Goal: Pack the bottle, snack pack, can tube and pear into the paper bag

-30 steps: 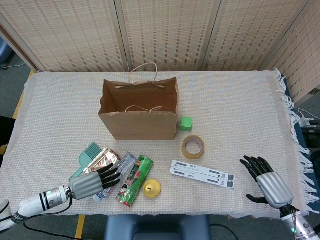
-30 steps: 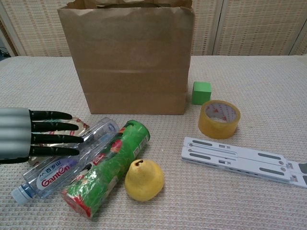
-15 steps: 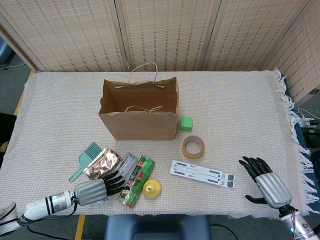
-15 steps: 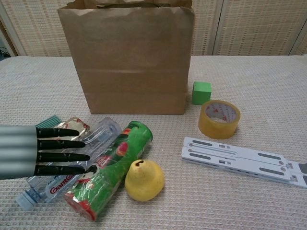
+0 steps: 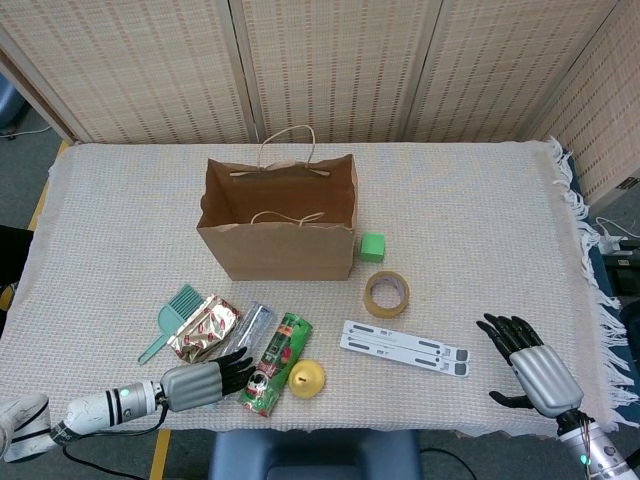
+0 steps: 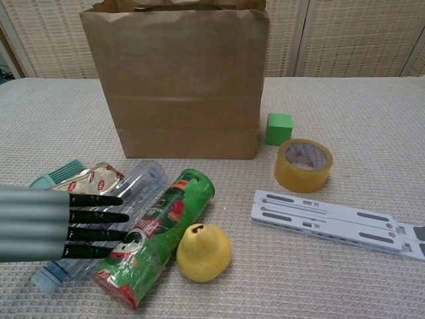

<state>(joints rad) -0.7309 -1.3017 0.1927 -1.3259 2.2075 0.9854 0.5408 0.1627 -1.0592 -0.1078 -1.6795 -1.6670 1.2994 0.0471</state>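
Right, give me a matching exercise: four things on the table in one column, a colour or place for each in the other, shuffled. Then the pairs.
Things:
1. pear
2. cube
3. tape roll
4. bag

Descriptions:
A. brown, standing open at the back
B. yellow, beside the green can tube
C. amber ring between the cube and the white stand
D. green, right of the bag's base

Pairs: 1-B, 2-D, 3-C, 4-A
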